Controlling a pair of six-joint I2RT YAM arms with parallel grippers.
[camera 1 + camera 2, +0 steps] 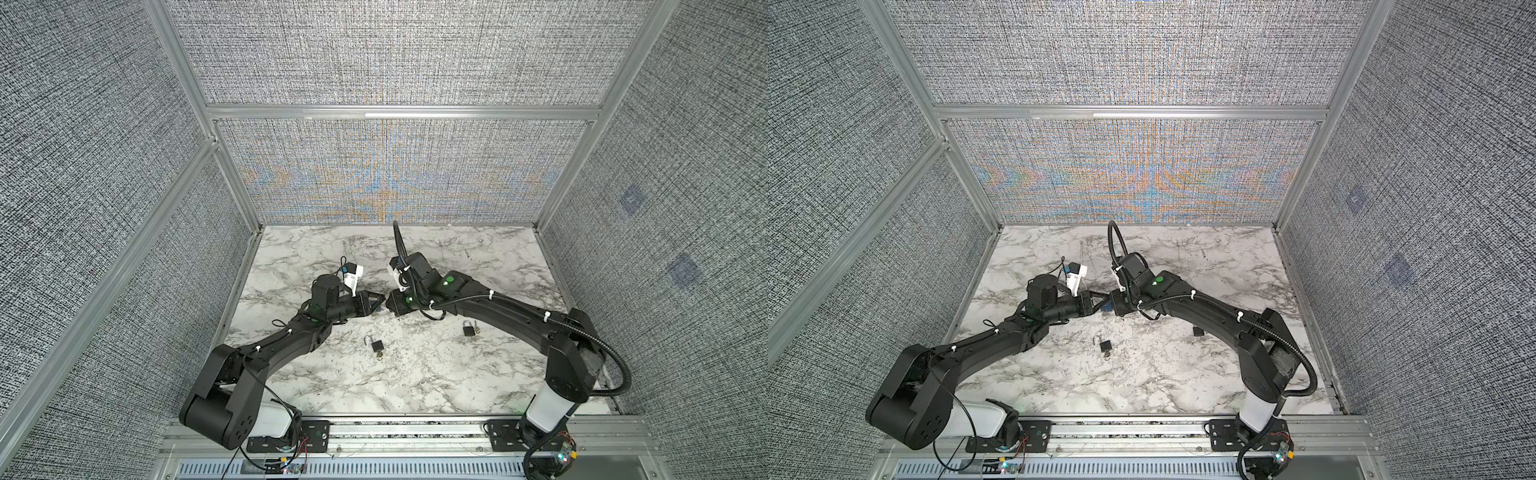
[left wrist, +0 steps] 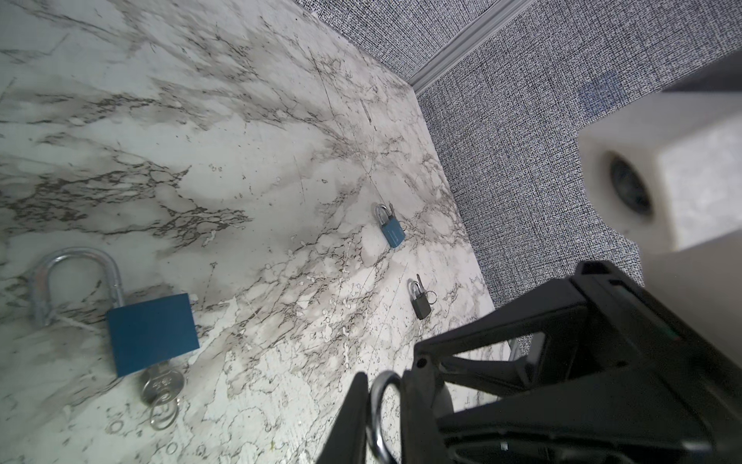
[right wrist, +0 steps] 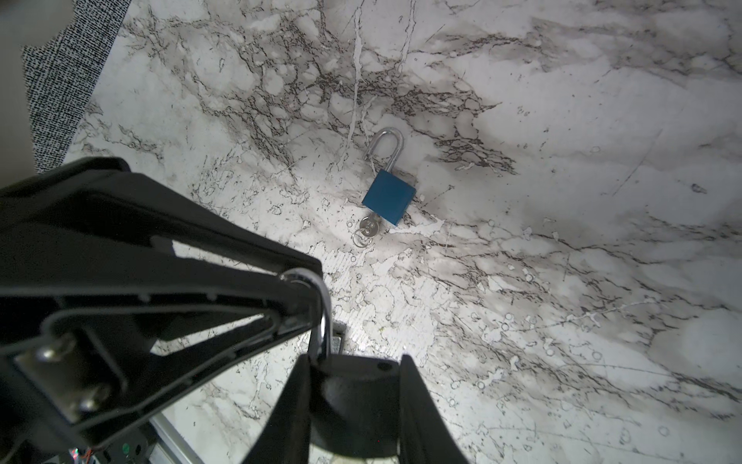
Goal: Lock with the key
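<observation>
Both arms meet nose to nose over the middle of the marble table (image 1: 457,386), and it's all about one padlock up in the air. The right gripper (image 3: 355,371) has its fingers clamped on either side of the held padlock (image 3: 353,405), whose body sits in shadow: dark, maybe blue, hard to call. From the other side the left gripper (image 3: 302,283) is pinched tight on the top of the silver shackle (image 3: 326,317). Down on the table, just in front of the two grippers, lies an open blue padlock (image 3: 388,197), its shackle sprung, with the key (image 3: 369,229) in its keyhole and a ring on it. Further off, in the left wrist view, a second blue padlock (image 2: 391,233) and a dark grey padlock (image 2: 419,305) lie flat near each other.
</observation>
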